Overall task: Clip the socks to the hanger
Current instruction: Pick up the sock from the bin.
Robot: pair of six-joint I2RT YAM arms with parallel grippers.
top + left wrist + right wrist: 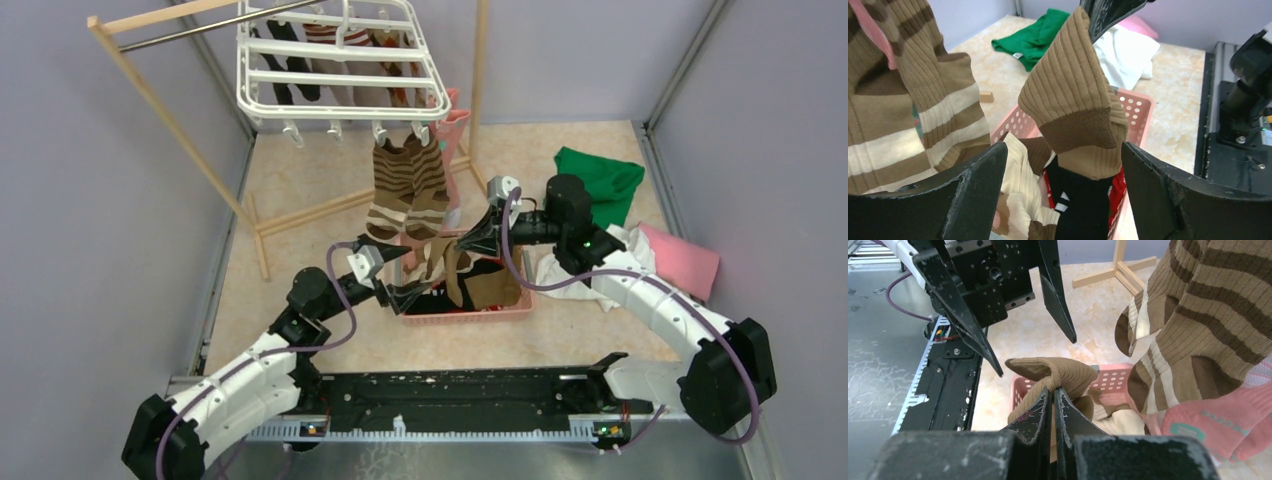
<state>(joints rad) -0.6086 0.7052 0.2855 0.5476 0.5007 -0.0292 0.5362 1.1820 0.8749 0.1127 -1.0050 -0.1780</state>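
My right gripper (1053, 390) was pinched shut on the edge of a plain brown sock (1068, 95). The sock's lower end hung between the wide-spread fingers of my left gripper (1064, 150), touching neither as far as I could tell. Farther out, a striped pair (408, 190) and several other socks hung clipped on the hanger (340, 60), and more lay below in the basket (1135, 107), so I judged the job partly done.

Lavender walls (60, 200) enclose a beige marbled floor (310, 170) holding a wooden rack (170, 118).
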